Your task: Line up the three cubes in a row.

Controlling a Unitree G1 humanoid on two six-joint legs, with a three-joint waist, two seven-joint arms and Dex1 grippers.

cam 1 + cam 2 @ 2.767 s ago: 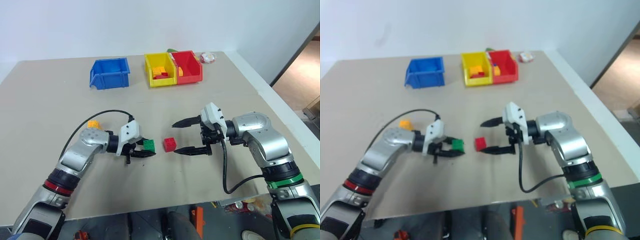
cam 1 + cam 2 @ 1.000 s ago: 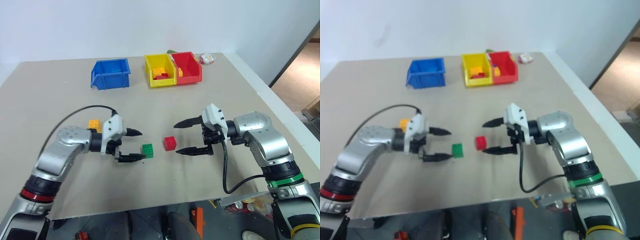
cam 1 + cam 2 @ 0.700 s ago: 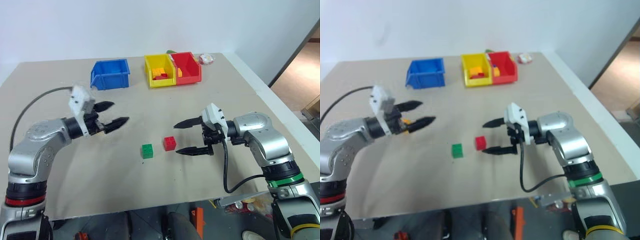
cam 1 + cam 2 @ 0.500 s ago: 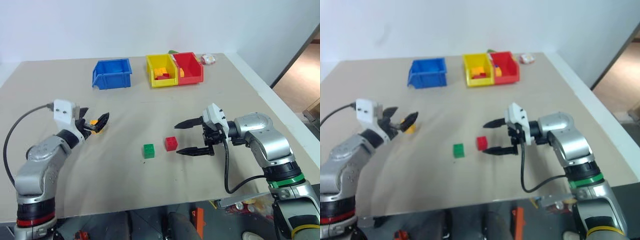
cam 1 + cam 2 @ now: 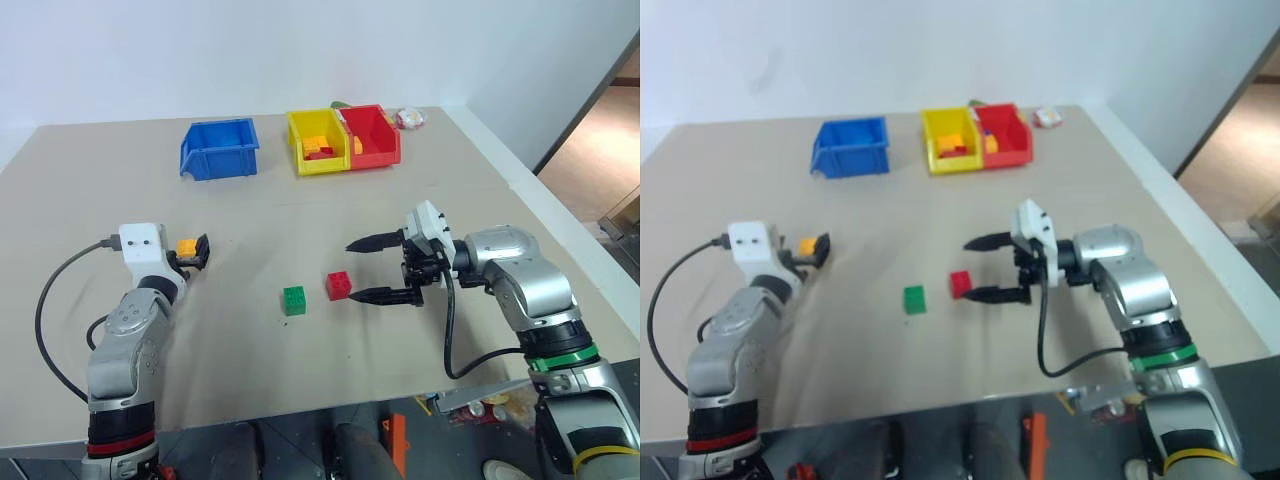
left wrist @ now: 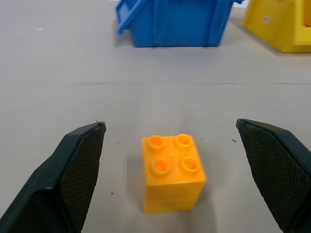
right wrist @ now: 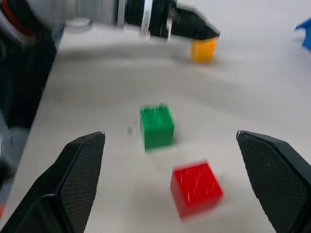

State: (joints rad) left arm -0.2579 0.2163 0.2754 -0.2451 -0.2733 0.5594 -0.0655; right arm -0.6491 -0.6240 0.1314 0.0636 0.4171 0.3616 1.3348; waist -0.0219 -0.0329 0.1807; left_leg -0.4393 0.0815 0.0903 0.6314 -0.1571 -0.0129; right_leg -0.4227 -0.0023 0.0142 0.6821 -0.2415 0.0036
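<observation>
Left gripper (image 6: 170, 179) jaws wide, straddling untouched yellow-orange cube (image 6: 172, 172) on table (image 5: 300, 370); green cube (image 5: 294, 300) and red cube (image 5: 339, 285) side by side mid-table; right gripper (image 5: 366, 270) jaws wide, empty, beside red.

surface: beige table (image 5: 300, 370) | centre: green cube (image 5: 293, 300), red cube (image 5: 339, 285) just beside at 2 o'clock | 9 o'clock: orange cube (image 5: 186, 246) | 12 o'clock edge: blue bin (image 5: 220, 147), yellow bin (image 5: 319, 141), red bin (image 5: 372, 135) touching | 1 o'clock corner: small wrapped item (image 5: 410, 118)
</observation>
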